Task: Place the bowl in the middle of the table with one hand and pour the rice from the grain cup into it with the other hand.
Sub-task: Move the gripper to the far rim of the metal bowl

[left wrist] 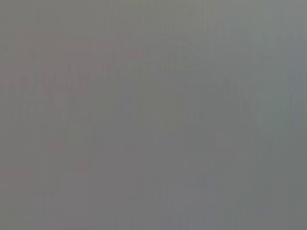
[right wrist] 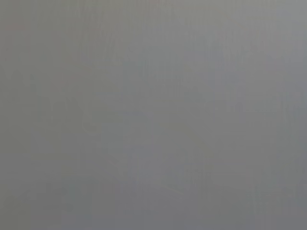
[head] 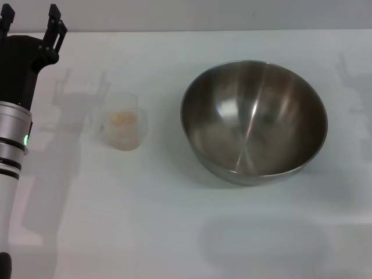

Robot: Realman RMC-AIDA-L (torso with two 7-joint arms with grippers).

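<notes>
While the left arm reaches along the left edge of the head view, its left gripper [head: 29, 26] sits at the far-left corner of the table [head: 174, 232] with its two black fingers spread apart and nothing between them. The grain cup [head: 123, 129] stands upright on the white surface, nearer than the gripper and to its right, well apart from it. A small heap of pale beige rice [head: 124, 118] lies inside the cup. The stainless-steel bowl [head: 253, 122] rests upright right of centre, empty, its rim separated from the cup by a bare strip of tabletop. Bare white surface runs across the whole near side of the table, and more lies between the bowl and the right edge of the view. The table's far edge shows as a pale line just beyond the gripper and the bowl. The right arm and its gripper do not appear.

The left wrist view gives only a flat grey field; nothing can be made out.

The right wrist view is likewise a featureless grey.
</notes>
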